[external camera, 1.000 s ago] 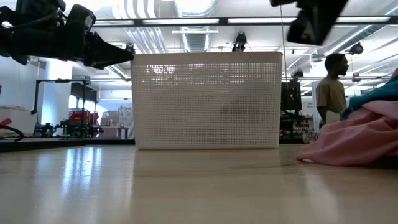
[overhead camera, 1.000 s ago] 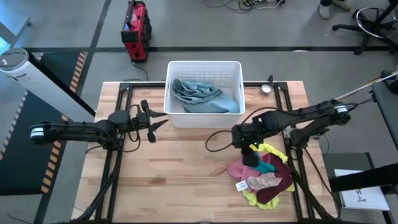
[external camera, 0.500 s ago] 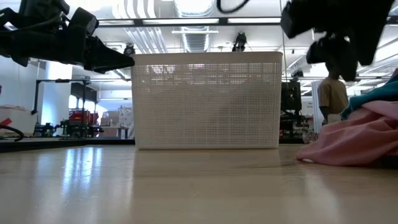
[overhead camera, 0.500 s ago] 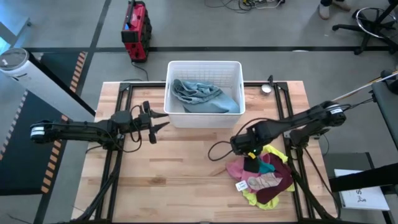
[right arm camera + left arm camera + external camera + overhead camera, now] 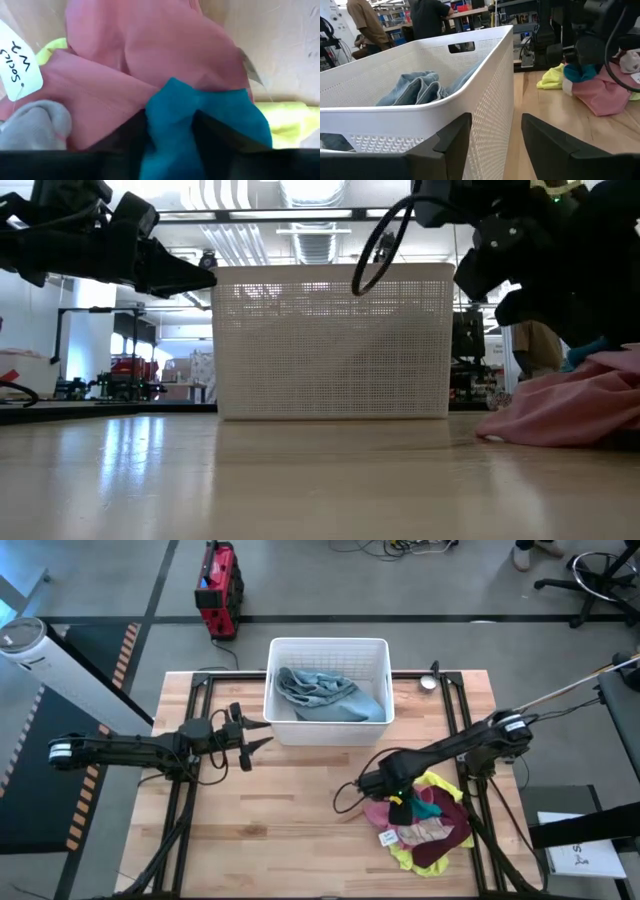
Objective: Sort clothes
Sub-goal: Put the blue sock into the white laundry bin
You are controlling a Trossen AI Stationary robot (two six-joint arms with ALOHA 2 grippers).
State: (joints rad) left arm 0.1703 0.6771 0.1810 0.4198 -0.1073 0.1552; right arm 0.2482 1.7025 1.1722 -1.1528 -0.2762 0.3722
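Observation:
A pile of small clothes [image 5: 425,825] lies at the table's near right: pink [image 5: 150,45], teal [image 5: 170,115], yellow [image 5: 285,120], maroon [image 5: 435,852], a grey sock [image 5: 35,120] and a white tag [image 5: 17,60]. A light blue garment [image 5: 320,692] lies in the white basket [image 5: 275,730] at the far middle. My right gripper [image 5: 398,802] is open and down on the pile's left part, straddling the teal garment. My left gripper [image 5: 262,743] is open and empty, held above the table by the basket's near left corner [image 5: 485,45]. My right gripper comes from above, pointing down into the pile. Its open fingers [image 5: 215,135] stand one on each side of a raised fold of the teal garment [image 5: 167,100], which fills the gap between them. The teal garment lies on the pink one, not lifted.
A small round silver object [image 5: 428,682] sits at the table's far right. My right arm's cable loops out over the wood [image 5: 345,800]. Bare wood lies at the table's middle and near left [image 5: 270,830]. People stand in the room beyond the table [image 5: 365,20].
My right gripper has gone toward the table's near edge and down, from above the pile's far side onto the pink and teal garments. The clothes lie as before.

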